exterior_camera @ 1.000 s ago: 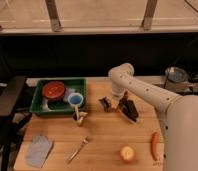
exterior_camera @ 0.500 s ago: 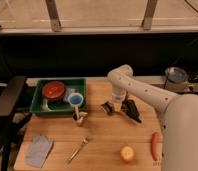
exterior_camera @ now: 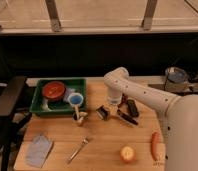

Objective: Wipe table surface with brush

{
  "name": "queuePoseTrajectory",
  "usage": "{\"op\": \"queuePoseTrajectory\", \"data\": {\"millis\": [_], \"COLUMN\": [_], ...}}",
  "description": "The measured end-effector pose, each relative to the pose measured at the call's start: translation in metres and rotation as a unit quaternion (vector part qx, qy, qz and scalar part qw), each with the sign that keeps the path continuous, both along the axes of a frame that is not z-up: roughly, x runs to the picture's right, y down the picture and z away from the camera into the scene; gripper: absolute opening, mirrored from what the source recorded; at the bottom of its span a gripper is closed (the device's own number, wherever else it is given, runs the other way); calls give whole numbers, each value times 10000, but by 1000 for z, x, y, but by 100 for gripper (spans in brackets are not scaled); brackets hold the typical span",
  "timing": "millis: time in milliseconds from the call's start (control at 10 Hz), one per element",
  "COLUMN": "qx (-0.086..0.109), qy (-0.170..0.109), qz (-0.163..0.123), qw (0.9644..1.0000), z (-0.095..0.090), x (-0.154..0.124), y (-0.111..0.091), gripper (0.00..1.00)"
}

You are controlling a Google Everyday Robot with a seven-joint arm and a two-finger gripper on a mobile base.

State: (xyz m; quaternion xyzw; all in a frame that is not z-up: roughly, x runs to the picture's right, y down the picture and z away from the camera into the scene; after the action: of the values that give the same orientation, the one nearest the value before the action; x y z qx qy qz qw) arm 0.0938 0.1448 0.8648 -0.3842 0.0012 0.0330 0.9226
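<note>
Moved: the brush (exterior_camera: pixel 121 116) has slid a little left and toward the front edge since half a second ago, and the hand (exterior_camera: pixel 113 105) has come slightly lower with it.
Hand: hangs from the white arm's bent wrist over the middle of the counter (exterior_camera: pixel 107 150), just above the brush's handle.
Grip: pressed together; cannot tell whether it touches the handle.
Brush: lies low on the counter, black handle running right, pale head at the left end.
Just right: a short black block (exterior_camera: pixel 133 107) beside the handle.
Just left: a small cup (exterior_camera: pixel 80 118) near the brush head.
Back left: green tray (exterior_camera: pixel 40 107) holding a red bowl (exterior_camera: pixel 54 90) and a blue cup (exterior_camera: pixel 75 99).
Front: silver fork (exterior_camera: pixel 78 150), grey-blue cloth (exterior_camera: pixel 39 149), round yellow fruit (exterior_camera: pixel 127 154).
</note>
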Motion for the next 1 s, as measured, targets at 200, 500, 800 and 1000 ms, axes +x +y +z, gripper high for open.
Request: {"op": "queuePoseTrajectory", "data": {"millis": [200,500,800,1000], "qx": [-48,-171,-175,-88], "qy": [-224,-151,194,259], "qz": [-87,-104,103,165], "qw": [9997,9997,9996,9995], "z": [-2,-2,6,19], "x": [-17,-10,34,43], "y": [5,11,1,-26], "gripper": [0,0,0,0]}}
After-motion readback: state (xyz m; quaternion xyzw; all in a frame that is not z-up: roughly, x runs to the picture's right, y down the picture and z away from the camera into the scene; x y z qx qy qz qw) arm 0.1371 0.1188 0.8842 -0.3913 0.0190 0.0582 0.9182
